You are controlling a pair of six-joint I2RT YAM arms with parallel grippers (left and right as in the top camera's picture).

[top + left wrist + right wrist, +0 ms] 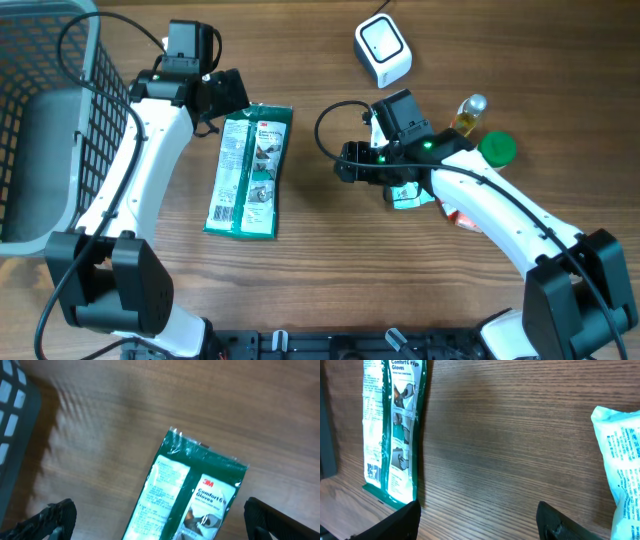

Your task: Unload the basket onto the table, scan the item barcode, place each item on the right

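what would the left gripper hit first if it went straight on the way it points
Most likely the green gloves pack, whose near end lies on the table right ahead of the left gripper.

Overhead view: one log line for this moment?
green plastic glove packet: lying flat, ungripped | left gripper: open, over its end | right gripper: open, empty

Green glove packet (248,172), flat, label up
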